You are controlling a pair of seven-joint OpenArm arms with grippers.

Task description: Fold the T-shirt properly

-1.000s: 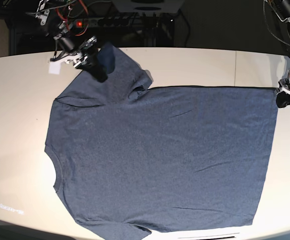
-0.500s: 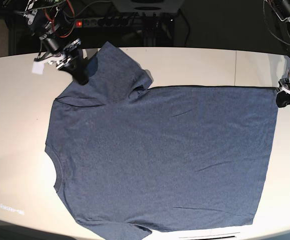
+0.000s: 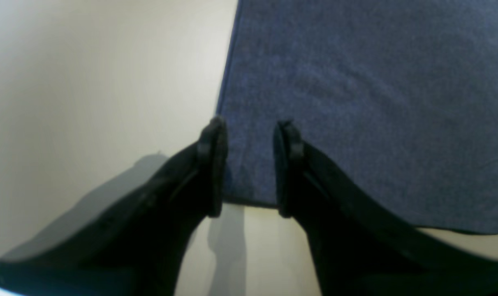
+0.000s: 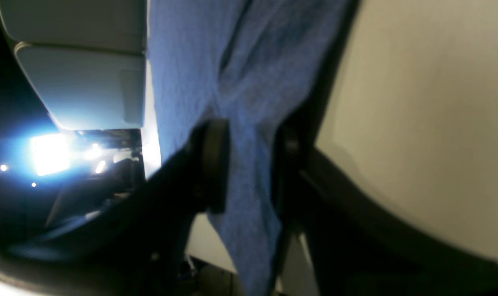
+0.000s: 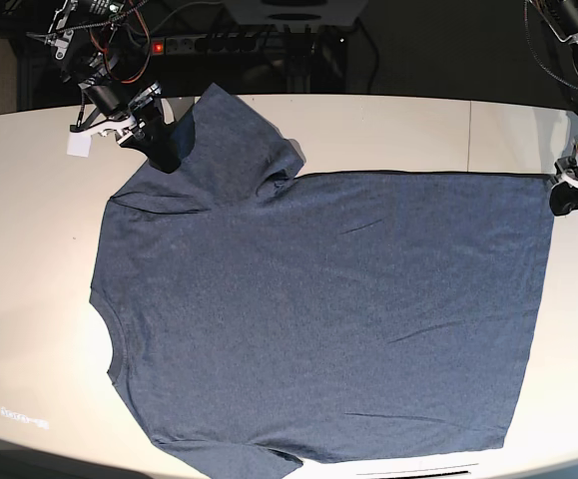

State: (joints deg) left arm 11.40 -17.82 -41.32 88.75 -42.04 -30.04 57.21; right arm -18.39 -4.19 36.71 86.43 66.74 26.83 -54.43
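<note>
The slate-blue T-shirt lies flat on the white table, collar to the left and hem to the right. My right gripper is at the far-left sleeve's edge. In the right wrist view its fingers stand apart, open, with sleeve cloth running between them. My left gripper sits at the far hem corner on the right. In the left wrist view it is open, and the shirt's corner lies flat between the two black fingers.
A small white tag hangs beside the right gripper. Behind the table's far edge are cables and a power strip with a red light. A seam crosses the tabletop at the right. The shirt's near sleeve reaches the table's front edge.
My right gripper moved left off the top of the sleeve to its outer edge, then edged slightly back toward it. The shirt and the left gripper have not moved.
</note>
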